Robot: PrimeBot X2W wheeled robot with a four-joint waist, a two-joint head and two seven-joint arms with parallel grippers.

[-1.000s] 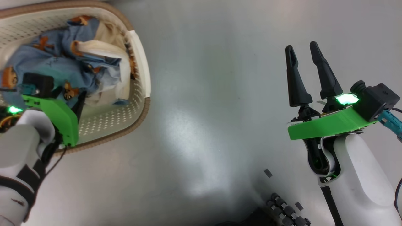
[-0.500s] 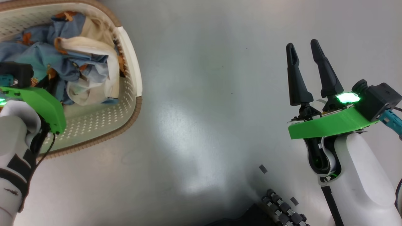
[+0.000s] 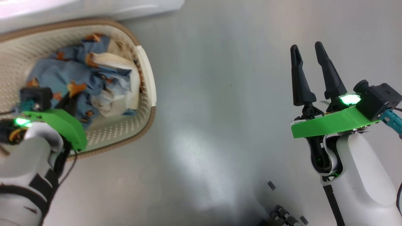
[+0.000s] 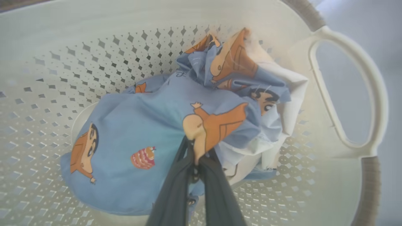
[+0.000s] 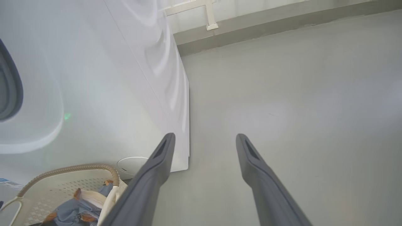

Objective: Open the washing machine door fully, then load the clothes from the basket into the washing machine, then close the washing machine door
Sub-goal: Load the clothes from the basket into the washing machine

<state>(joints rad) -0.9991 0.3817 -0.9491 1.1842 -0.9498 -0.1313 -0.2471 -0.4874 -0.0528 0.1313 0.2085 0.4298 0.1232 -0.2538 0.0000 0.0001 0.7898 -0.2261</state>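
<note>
At the upper left of the head view, the cream perforated basket (image 3: 125, 131) with its brown woven-look rim is seen standing on the grey floor (image 3: 220, 110), just below the white base of the washing machine (image 3: 94, 8). The clothes (image 3: 59, 73), light blue cartoon-printed fabric with white and cream cloth at the right side, are heaped inside the basket. The left claw (image 4: 195, 158) is reached down into the basket from the lower left. In the left wrist view its two dark fingers are pressed together on a gathered fold of the blue fabric, with an orange-brown printed figure pinched at the tips. A white basket handle (image 4: 380, 103) is seen at the right of that view. Bare floor is shown across the middle of the head view. At the right, the right claw (image 3: 306, 47) is held above the floor, well apart from the basket, its fingers spread wide with nothing between them. In the right wrist view the washing machine's white front is seen at the left.
</note>
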